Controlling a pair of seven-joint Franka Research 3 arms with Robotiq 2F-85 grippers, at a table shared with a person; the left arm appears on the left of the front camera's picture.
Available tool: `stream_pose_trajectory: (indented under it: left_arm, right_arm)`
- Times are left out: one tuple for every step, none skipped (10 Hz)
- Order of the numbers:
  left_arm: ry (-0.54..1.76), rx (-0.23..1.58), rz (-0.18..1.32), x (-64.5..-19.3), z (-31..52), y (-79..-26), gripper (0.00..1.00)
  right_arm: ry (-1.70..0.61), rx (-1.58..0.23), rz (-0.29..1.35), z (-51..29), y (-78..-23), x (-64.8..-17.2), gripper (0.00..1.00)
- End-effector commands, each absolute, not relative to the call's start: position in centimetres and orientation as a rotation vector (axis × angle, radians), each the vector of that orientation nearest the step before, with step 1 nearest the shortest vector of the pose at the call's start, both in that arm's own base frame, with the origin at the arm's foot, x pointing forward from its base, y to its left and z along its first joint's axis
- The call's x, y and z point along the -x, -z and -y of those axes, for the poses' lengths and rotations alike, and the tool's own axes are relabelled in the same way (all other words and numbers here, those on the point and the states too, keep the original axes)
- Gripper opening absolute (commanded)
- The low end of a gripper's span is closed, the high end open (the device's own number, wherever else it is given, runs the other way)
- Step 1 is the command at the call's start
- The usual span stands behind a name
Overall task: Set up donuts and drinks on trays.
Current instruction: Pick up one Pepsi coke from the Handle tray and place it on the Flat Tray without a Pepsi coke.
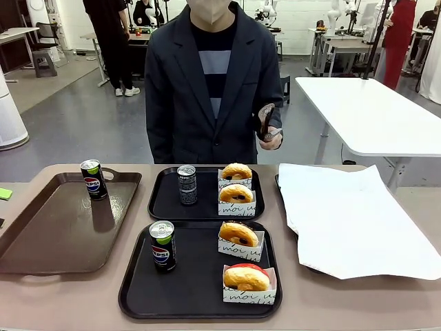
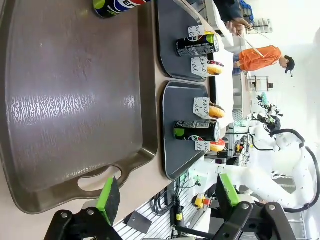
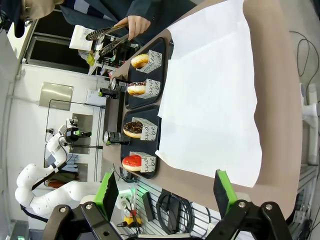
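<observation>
Two black trays lie mid-table. The near tray (image 1: 200, 289) holds a Pepsi can (image 1: 162, 246) and two boxed donuts, one glazed (image 1: 239, 234) and one red-topped (image 1: 247, 278). On the far tray (image 1: 165, 203) stand a dark grey-patterned can (image 1: 187, 184) and two more boxed donuts (image 1: 236, 171) (image 1: 236, 194). Another Pepsi can (image 1: 93, 179) stands on the brown tray (image 1: 55, 227). My left gripper (image 2: 167, 197) hangs open short of the brown tray's near handle end (image 2: 100, 175). My right gripper (image 3: 165, 192) is open short of the white paper (image 3: 215, 100), with the donuts (image 3: 133, 128) off to its side.
A large white paper sheet (image 1: 351, 214) covers the table's right side. The person stands at the far edge holding tongs (image 1: 265, 121) at chest height. A small green object (image 1: 5, 194) lies at the far left edge.
</observation>
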State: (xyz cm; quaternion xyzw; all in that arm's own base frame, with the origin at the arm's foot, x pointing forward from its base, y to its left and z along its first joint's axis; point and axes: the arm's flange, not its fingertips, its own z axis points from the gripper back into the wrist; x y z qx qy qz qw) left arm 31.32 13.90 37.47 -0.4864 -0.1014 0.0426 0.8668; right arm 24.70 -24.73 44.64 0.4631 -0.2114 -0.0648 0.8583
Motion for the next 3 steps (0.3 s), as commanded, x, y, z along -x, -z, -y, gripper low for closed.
stream_pose_trajectory:
  left_arm:
    - [-0.105, 1.040, 0.222, -31.52, -13.88, -37.60, 1.00]
    - [-0.105, 1.040, 0.222, -31.52, -13.88, -37.60, 1.00]
    - [-0.105, 1.040, 0.222, -31.52, -13.88, -37.60, 1.00]
  right_arm:
    - [0.122, -0.993, 0.469, 24.73, -44.62, -24.89, 1.00]
    - [0.122, -0.993, 0.469, 24.73, -44.62, -24.89, 1.00]
    - [0.122, -0.993, 0.469, 24.73, -44.62, -24.89, 1.00]
